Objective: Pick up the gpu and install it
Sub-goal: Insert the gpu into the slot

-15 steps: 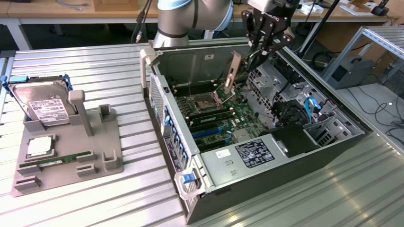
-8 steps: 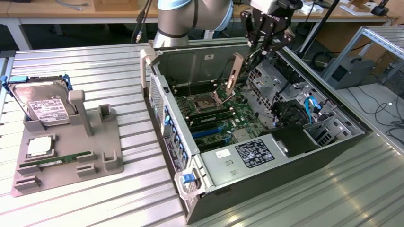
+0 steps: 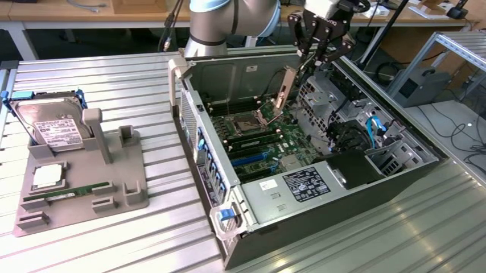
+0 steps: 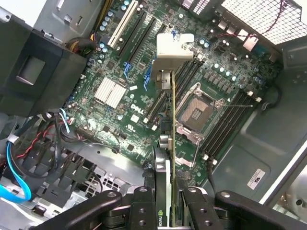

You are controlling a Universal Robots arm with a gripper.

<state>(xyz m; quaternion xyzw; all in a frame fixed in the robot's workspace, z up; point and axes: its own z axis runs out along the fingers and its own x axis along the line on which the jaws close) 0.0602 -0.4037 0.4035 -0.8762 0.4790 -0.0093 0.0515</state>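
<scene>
My gripper (image 3: 317, 50) hangs over the open computer case (image 3: 227, 227), near its far wall. It is shut on the gpu (image 3: 279, 96), a thin card with a brownish face that hangs down inside the case. The wrist view looks along the gpu (image 4: 168, 120) edge-on; the dark fingers (image 4: 141, 206) clamp it from both sides at my gripper (image 4: 165, 203). The card's silvery bracket end (image 4: 175, 45) points towards the motherboard (image 4: 110, 91). The card floats above the board, near the CPU socket (image 4: 194, 108), not yet over the expansion slots.
In the exterior view's left, a grey fixture (image 3: 114, 187) holds a hard drive (image 3: 53, 128), a small chip (image 3: 47, 176) and a green memory stick (image 3: 65, 194). Inside the case are a drive cage (image 3: 326, 94), blue cables (image 3: 376, 131) and a power supply (image 3: 304, 185).
</scene>
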